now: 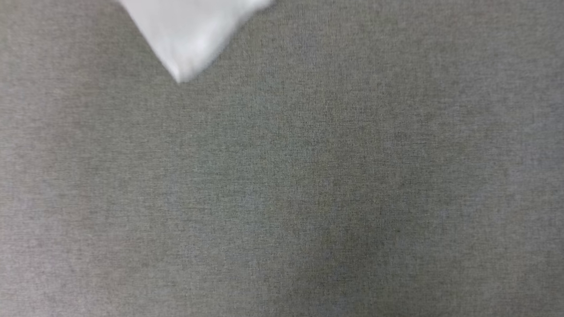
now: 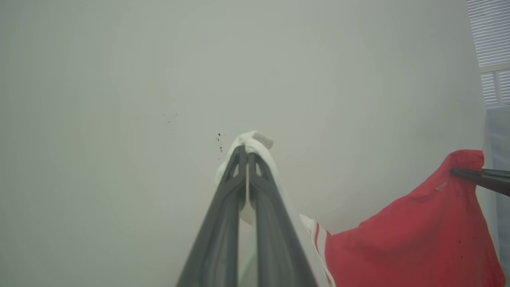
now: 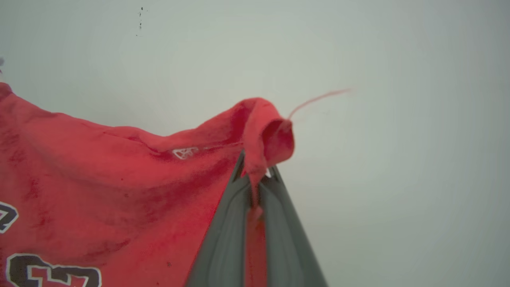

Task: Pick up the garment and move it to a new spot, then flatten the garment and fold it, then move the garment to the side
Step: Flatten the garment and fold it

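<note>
Holds the shirt (image 3: 99,179) up off the grey surface (image 1: 311,199), slung between both claws. Pinches the white sleeve (image 2: 255,143) tight in the left claw (image 2: 247,153). Clamps a red hem corner, just beside the small white logo (image 3: 185,152), in the right claw (image 3: 255,175). From the head camera, shows a blurred white sleeve tip hanging at the top edge, above the grey surface. Looks like the carrying step, with flattening and folding not yet done. Calls next for lowering the shirt onto the new spot with both grips shut and the fabric stretched, so as to land flat rather than bunched.
</note>
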You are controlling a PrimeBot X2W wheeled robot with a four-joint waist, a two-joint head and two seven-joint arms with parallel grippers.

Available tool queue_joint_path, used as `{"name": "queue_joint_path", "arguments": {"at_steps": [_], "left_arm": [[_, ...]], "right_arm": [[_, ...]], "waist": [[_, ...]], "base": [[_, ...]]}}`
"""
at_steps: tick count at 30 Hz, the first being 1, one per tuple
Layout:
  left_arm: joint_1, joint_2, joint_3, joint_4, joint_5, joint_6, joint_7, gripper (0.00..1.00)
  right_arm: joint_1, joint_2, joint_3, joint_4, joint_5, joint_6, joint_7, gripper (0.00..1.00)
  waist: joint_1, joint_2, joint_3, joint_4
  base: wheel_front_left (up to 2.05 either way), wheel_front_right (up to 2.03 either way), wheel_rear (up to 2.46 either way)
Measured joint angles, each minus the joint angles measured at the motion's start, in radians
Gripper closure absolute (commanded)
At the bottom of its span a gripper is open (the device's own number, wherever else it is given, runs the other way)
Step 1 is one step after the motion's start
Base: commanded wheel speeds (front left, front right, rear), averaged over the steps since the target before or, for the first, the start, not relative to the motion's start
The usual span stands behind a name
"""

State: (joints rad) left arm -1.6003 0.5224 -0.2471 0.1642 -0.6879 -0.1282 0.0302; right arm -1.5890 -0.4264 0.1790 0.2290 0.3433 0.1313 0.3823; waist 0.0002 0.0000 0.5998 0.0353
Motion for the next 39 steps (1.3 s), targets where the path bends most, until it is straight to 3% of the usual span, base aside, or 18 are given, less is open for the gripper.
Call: {"name": "queue_joint_path", "arguments": {"at_steps": [9,18,26,33,39], "left_arm": [[-0.223,0.040,-0.091,0.117,-0.043,-0.001,-0.043,1.00],[-0.133,0.082,-0.179,0.205,-0.126,-0.001,-0.127,1.00],[0.111,0.138,-0.246,0.206,-0.221,-0.001,-0.232,1.00],[0.417,0.214,-0.249,0.137,-0.295,-0.001,-0.280,1.00],[0.709,0.234,-0.210,0.051,-0.311,0.007,-0.290,1.00]], "right_arm": [[-0.249,0.038,0.021,0.199,-0.030,0.000,-0.100,1.00],[-0.222,0.030,0.112,0.351,-0.002,0.000,-0.183,1.00],[-0.032,0.003,0.219,0.364,0.095,0.000,-0.255,1.00],[0.255,-0.058,0.255,0.263,0.200,0.000,-0.303,1.00],[0.532,-0.099,0.248,0.147,0.245,0.000,-0.309,1.00]], "waist": [[-0.0001,0.0000,0.078,-0.007],[0.0000,0.0000,0.146,-0.003],[-0.0001,0.0000,0.122,-0.004],[-0.0001,0.0000,0.056,-0.011],[-0.0003,0.0000,-0.019,-0.017]], "base": [[0.00,0.00,0.00],[0.00,0.00,0.00],[0.00,0.00,0.00],[0.00,0.00,0.00],[0.00,0.00,0.00]]}}
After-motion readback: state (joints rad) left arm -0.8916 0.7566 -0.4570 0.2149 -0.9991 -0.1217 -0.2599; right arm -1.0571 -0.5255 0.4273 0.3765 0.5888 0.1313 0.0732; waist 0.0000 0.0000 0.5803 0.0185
